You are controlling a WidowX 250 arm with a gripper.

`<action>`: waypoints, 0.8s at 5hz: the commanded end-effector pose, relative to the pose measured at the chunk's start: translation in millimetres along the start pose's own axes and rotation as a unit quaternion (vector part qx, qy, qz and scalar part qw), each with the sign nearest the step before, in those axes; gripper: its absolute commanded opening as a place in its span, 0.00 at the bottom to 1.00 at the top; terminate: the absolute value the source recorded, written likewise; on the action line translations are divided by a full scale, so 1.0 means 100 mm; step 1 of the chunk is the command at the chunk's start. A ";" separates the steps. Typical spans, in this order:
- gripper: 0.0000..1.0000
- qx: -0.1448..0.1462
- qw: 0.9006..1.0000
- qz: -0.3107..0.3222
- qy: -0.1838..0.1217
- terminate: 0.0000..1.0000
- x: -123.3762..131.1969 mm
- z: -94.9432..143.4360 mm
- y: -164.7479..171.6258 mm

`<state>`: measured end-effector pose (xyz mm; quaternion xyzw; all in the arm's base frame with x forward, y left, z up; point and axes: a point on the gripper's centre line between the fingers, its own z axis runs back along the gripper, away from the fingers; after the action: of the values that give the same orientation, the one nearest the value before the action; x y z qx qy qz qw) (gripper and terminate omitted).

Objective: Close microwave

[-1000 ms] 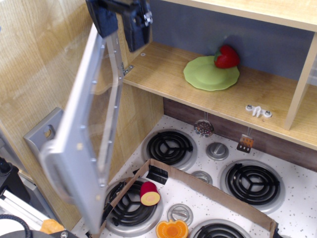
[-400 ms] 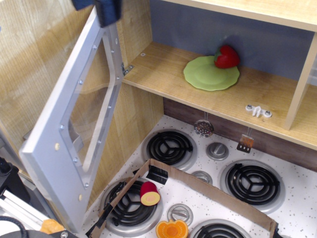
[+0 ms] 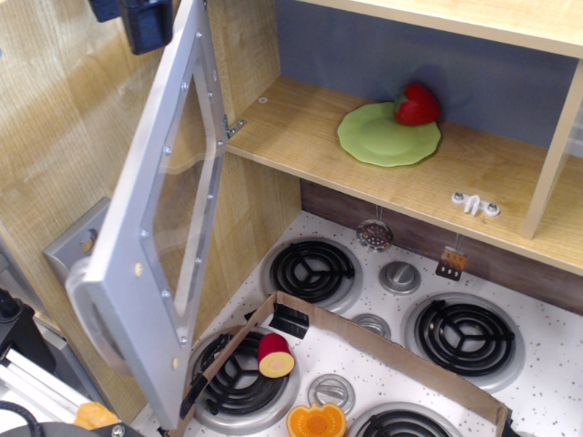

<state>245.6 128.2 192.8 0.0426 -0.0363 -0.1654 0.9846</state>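
The microwave is a light-wood box with its wide grey door standing open, hinged at its right edge and swung out to the left. The clear window and the chunky silver handle at the door's free edge both show. My gripper is a dark blue-black block at the top left, just left of the door's top edge and behind its outer face. Its fingers are cut off by the frame edge. A green plate with a red toy fruit lies inside the cavity.
A toy stove top with black coil burners lies below. A cardboard strip crosses it, with a red-yellow toy piece and an orange one nearby. A small grey holder is on the left wooden wall behind the door.
My gripper has moved left along the top, from over the door's hinge side to beyond its outer face. The door swung further open, then came part of the way back.
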 end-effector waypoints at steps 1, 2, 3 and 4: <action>1.00 0.054 0.997 -0.031 0.037 0.00 -0.18 -0.09 0.15; 1.00 0.063 0.996 -0.040 0.046 0.00 -0.17 -0.19 0.10; 1.00 0.056 0.997 -0.049 0.021 0.00 -0.07 -0.25 0.00; 1.00 0.042 0.998 -0.049 -0.008 0.00 0.06 -0.34 -0.17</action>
<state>245.5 109.4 140.8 0.0657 -0.0324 -0.2082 0.9753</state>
